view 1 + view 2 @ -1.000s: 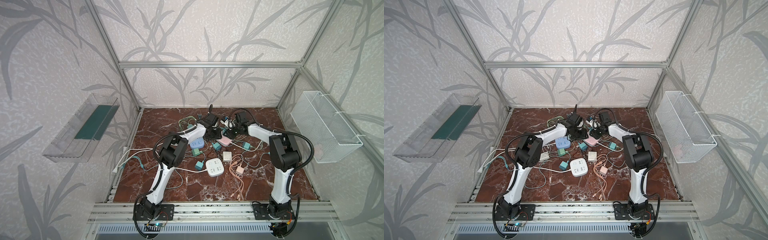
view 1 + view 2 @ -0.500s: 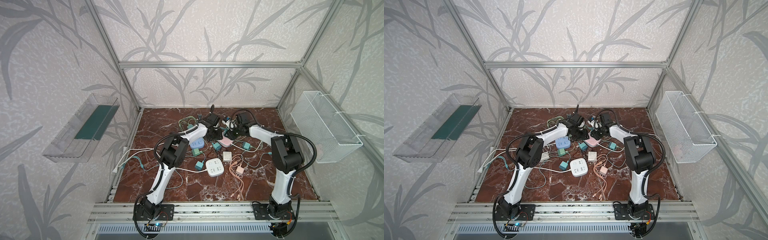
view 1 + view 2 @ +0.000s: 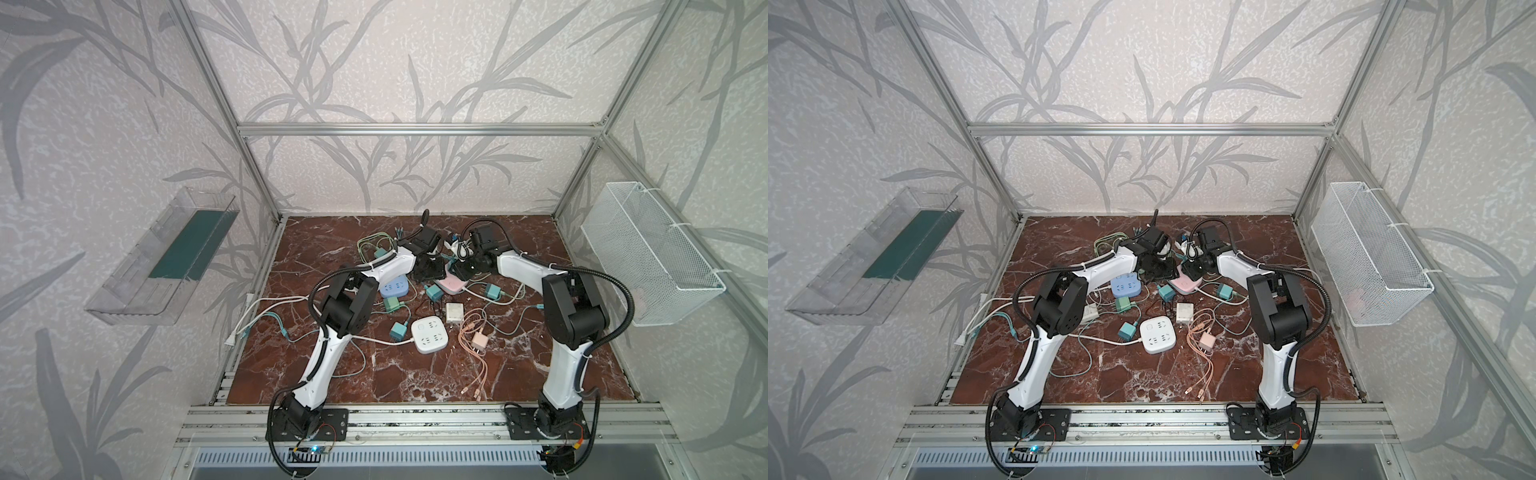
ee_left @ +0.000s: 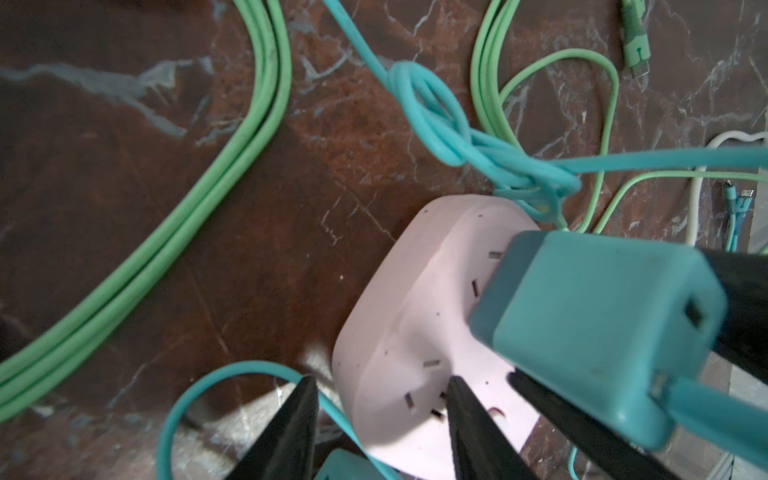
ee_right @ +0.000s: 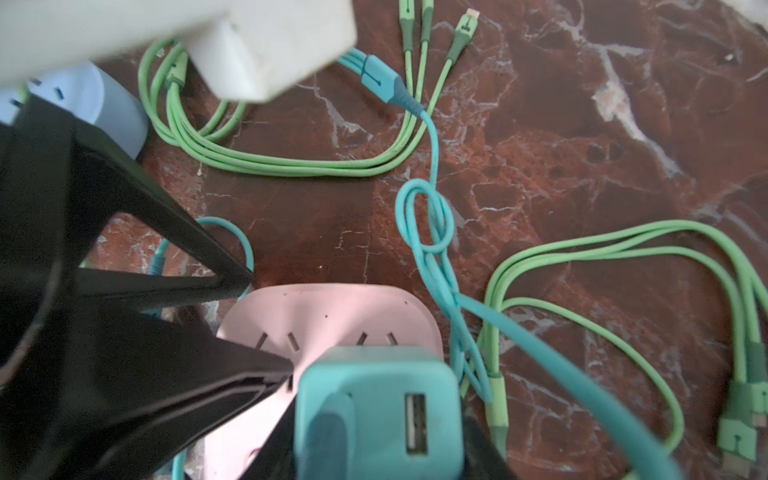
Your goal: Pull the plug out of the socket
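A pink socket (image 3: 453,286) (image 3: 1187,285) lies among cables at the back middle of the marble floor. In the wrist views a teal plug (image 4: 594,324) (image 5: 378,411) stands on the socket (image 4: 407,324) (image 5: 332,316); its prongs are hidden. My right gripper (image 5: 378,440) (image 3: 465,270) is shut on the plug's two sides. My left gripper (image 4: 380,382) (image 3: 430,269) straddles a corner of the socket, one finger on its top face and the other at its side wall. A knotted teal cable (image 4: 436,120) runs off from the plug.
Around the socket lie a blue socket (image 3: 395,287), a white socket (image 3: 430,334), a white adapter (image 3: 454,312), loose teal plugs (image 3: 493,291), a pink charger (image 3: 479,343) and green cables (image 4: 208,187). A wire basket (image 3: 648,253) hangs on the right wall, a clear tray (image 3: 166,257) on the left.
Both arms have shifted very slightly to the right. The grips on the plug and the socket look the same.
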Available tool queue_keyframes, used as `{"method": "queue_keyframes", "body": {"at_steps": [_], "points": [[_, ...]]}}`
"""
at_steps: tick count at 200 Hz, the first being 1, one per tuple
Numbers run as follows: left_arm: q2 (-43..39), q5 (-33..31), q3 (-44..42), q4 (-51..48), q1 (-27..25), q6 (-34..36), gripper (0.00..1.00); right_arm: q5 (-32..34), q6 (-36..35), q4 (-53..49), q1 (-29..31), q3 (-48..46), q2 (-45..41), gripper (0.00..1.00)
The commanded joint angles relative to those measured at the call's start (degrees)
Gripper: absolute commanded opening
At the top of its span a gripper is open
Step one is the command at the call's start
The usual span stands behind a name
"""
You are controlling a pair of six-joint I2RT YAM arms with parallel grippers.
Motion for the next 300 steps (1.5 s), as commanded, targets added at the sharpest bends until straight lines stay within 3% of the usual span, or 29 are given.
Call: {"method": "queue_keyframes", "body": {"at_steps": [1, 30, 76, 193, 211, 239, 300], "points": [[3.38, -2.08, 0.23, -4.65, -0.27, -0.68, 0.5, 3.26, -1.44, 3.34, 0.46, -1.15, -3.92, 0.23], [3.66, -2.52, 0.41, -5.17, -0.34, -0.61, 0.5, 3.91, -0.24, 4.72, 0.46, -2.29, -4.93, 0.23], [3.68, -3.06, 0.35, -5.84, -0.51, -0.45, 0.5, -0.46, 6.33, 3.47, -2.34, -0.05, -4.3, 0.23], [4.15, -2.44, 0.5, -5.12, -0.45, -1.53, 0.5, 9.89, -1.1, 3.79, 0.8, -2.72, -5.93, 0.22], [4.12, -2.46, 0.41, -5.05, -0.47, -1.58, 0.5, 9.22, 1.01, 4.58, 0.66, -2.97, -6.06, 0.22], [4.11, -2.52, 0.24, -5.22, -0.47, -1.66, 0.5, 1.26, 6.86, 6.36, -2.08, -2.93, -5.81, 0.22], [3.88, -2.69, 0.06, -4.7, -0.4, -1.8, 0.5, 5.82, 2.94, 3.07, -1.55, -1.93, -6.92, 0.22]]}}
